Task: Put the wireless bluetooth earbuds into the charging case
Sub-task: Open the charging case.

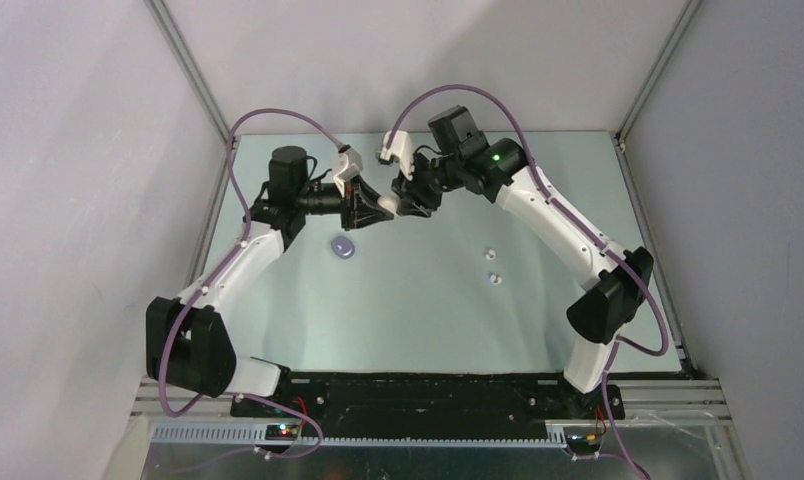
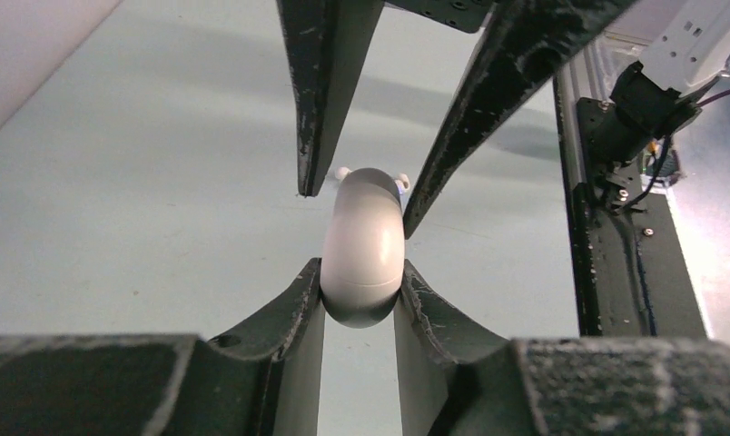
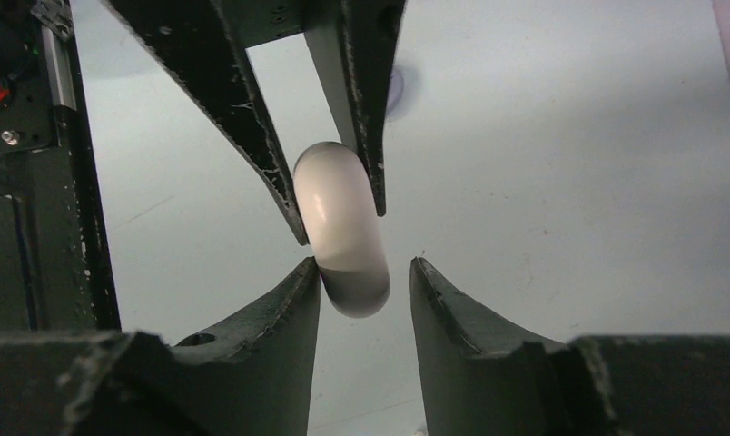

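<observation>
The white charging case (image 1: 386,205) hangs above the table at the back, its lid closed. My left gripper (image 1: 375,213) is shut on one end of it; in the left wrist view both pads press the case (image 2: 363,245) at the left gripper (image 2: 361,280). My right gripper (image 1: 406,203) faces it from the other side and is open around the case's other end (image 3: 339,227); its left finger (image 3: 289,300) touches the case and its right finger (image 3: 443,300) stands apart. Two white earbuds (image 1: 489,254) (image 1: 495,279) lie on the table right of centre.
A round lilac-grey disc (image 1: 344,247) lies on the table below the left gripper. Grey walls with metal rails enclose the table on three sides. The black base bar (image 1: 428,390) runs along the near edge.
</observation>
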Action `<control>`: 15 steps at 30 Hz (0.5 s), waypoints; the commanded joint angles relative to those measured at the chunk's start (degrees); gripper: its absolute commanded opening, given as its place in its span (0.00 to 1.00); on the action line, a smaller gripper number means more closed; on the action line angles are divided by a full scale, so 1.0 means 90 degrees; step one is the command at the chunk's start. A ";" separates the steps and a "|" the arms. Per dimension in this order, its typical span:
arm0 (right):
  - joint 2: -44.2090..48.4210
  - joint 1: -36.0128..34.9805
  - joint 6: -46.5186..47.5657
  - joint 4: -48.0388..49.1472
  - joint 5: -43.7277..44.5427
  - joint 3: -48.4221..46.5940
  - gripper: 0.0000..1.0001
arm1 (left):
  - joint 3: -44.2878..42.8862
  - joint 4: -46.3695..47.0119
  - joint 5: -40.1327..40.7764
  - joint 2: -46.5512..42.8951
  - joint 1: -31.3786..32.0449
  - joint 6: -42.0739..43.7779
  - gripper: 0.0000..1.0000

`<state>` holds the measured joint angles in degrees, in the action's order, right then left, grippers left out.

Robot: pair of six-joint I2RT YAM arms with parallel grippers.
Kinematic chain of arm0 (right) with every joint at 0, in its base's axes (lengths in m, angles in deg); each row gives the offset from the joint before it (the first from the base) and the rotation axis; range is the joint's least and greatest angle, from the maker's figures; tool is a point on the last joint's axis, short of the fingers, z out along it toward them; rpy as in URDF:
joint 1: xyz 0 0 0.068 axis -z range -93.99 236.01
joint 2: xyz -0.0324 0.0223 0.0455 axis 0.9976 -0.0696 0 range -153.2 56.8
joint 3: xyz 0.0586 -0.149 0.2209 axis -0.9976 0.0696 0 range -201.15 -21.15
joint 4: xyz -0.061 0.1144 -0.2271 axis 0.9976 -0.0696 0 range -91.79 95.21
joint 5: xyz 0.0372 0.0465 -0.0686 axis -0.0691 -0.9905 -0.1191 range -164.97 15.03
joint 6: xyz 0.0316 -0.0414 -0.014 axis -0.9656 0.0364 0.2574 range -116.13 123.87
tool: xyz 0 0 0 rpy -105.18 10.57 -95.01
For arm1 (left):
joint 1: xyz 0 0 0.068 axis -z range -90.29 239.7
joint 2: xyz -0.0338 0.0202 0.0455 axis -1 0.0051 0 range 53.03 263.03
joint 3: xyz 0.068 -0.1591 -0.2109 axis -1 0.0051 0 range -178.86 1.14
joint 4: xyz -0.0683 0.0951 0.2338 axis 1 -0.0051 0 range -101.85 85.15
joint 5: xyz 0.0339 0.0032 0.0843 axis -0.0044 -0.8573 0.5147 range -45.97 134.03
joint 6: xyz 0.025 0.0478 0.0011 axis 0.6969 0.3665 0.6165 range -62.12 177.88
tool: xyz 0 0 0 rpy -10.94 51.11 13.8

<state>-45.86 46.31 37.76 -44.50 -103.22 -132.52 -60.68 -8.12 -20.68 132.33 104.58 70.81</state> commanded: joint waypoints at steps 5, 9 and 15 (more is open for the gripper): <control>-0.0246 0.0635 -0.1054 0.0579 -0.0397 -0.0465 0.46 | -0.0177 -0.0019 -0.0297 0.0030 -0.0012 0.0563 0.00; -0.0321 0.0786 -0.1343 0.0671 -0.0605 -0.0539 0.46 | -0.0171 0.0014 -0.0284 0.0048 -0.0002 0.0575 0.00; -0.0330 0.0866 -0.1572 0.0675 -0.1100 -0.0623 0.46 | -0.0240 -0.0082 -0.0301 0.0112 -0.0002 0.0658 0.00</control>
<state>-48.76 52.08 26.09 -43.52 -111.68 -134.27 -60.79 -7.11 -19.35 133.40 104.45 74.90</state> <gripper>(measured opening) 0.458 0.329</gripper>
